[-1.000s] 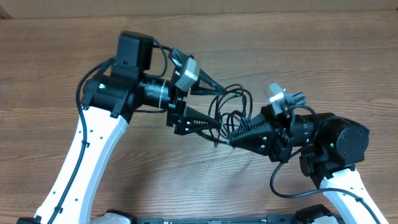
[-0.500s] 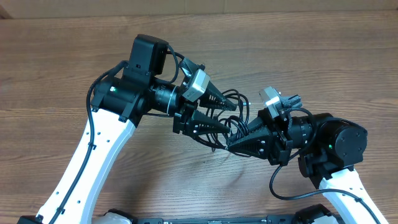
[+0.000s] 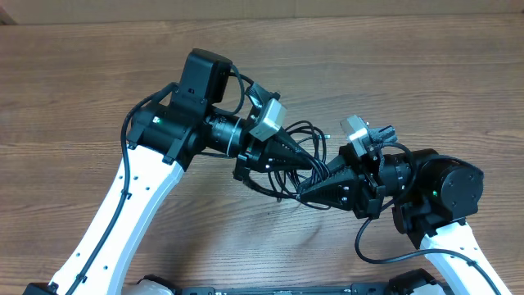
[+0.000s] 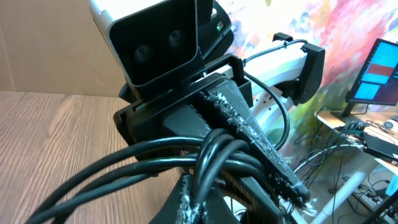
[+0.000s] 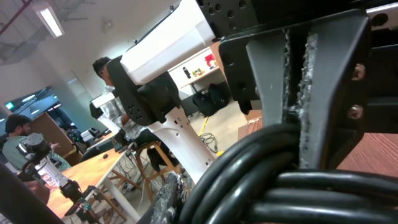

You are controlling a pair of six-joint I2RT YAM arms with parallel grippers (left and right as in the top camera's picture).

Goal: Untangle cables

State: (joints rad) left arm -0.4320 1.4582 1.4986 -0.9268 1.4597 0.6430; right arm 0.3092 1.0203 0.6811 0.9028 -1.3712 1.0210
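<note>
The cables (image 3: 300, 132) are a bunch of thin black cords held above the wooden table between the two arms. My left gripper (image 3: 318, 167) reaches in from the left and is shut on the bunch. My right gripper (image 3: 303, 193) comes in from the right, just below it, and is also shut on the cords. In the left wrist view the cables (image 4: 149, 158) run across and bend down between my left gripper (image 4: 202, 190). In the right wrist view the cables (image 5: 280, 180) fill the lower frame, pinched in my right gripper (image 5: 208, 199). A small plug end pokes out of the bunch.
The wooden table (image 3: 74, 90) stretches around both arms. The two grippers cross closely, tips almost touching. The right arm's camera housing (image 4: 155, 37) looms close in the left wrist view. Thick arm wires (image 3: 368, 246) loop near the right arm's base.
My left arm has moved right into the bunch, and its jaws went from wide open to shut on the cables. The right gripper has kept its grip and barely shifted.
</note>
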